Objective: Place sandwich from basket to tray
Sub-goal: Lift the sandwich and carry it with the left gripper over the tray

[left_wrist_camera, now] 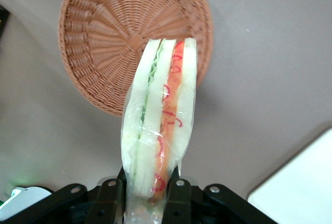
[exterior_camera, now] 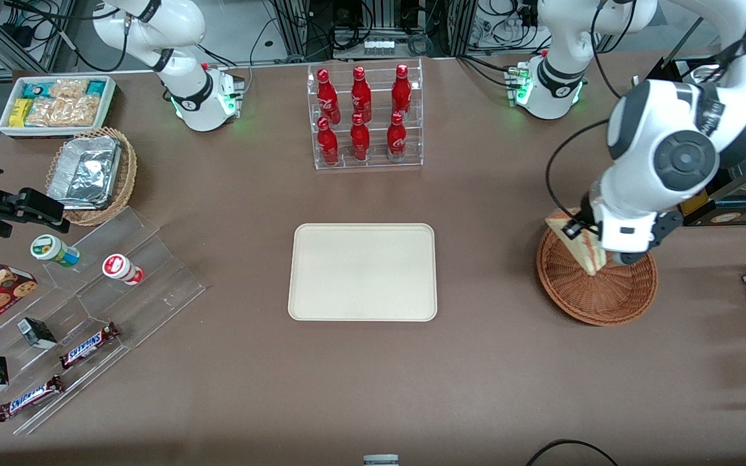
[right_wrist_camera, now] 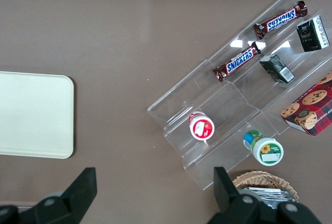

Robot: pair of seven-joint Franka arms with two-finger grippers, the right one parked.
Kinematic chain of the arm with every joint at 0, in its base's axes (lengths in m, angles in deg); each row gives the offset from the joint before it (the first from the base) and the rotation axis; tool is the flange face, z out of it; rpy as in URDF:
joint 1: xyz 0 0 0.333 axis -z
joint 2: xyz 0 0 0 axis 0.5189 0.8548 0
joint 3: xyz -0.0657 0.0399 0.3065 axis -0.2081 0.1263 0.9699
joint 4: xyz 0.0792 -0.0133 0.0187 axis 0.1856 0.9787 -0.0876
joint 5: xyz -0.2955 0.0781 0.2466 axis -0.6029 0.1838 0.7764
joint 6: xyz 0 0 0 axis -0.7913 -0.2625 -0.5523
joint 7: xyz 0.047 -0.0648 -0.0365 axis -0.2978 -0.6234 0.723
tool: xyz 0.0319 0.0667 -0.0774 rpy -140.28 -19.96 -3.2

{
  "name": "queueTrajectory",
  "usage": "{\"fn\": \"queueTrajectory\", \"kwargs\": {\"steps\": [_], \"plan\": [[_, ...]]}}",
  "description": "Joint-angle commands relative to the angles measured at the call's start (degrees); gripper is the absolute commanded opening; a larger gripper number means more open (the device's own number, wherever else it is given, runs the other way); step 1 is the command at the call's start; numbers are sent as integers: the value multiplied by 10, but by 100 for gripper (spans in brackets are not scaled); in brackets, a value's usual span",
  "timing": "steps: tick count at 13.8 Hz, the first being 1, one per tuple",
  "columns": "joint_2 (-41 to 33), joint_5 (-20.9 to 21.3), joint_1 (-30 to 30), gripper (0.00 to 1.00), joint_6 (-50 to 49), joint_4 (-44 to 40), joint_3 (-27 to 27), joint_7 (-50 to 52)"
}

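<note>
Surface [exterior_camera: 489,362] of plain brown spreads across the front view, matte and flat. Cream tray [exterior_camera: 362,272], a rounded rectangle with a low rim, sits at the centre of the frame, nothing on it. Round woven basket [exterior_camera: 606,294], reddish-brown wicker, lies at centre right, toward the working arm's end. Just above it hangs the gripper [left_wrist_camera: 153,195], its black fingers [left_wrist_camera: 177,198] closed narrowly on the sandwich [left_wrist_camera: 161,130]; the wedge is lifted clear of the basket, one corner pointing down over the weave. Clear film wraps the sandwich, and pale bread, a green layer and an orange-red layer show along its cut edge. Six red bottles [exterior_camera: 361,113] stand in a clear rack at upper centre. Two bars [exterior_camera: 88,344] marked SNICKERS lie on clear steps at lower left.
</note>
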Motion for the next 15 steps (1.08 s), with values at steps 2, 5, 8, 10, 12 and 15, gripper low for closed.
{"fn": "queueTrajectory", "kwargs": {"steps": [2,5,8,10,12,15], "plan": [[2,-9,60,29,-30,-46,7,-1],[6,-15,110,29,-47,-76,6,-7],[11,-32,158,29,-29,-84,6,-6],[14,-35,177,29,0,-83,6,-5],[32,-51,200,29,28,-83,7,-6],[61,-51,226,29,73,-82,7,-6]]}}
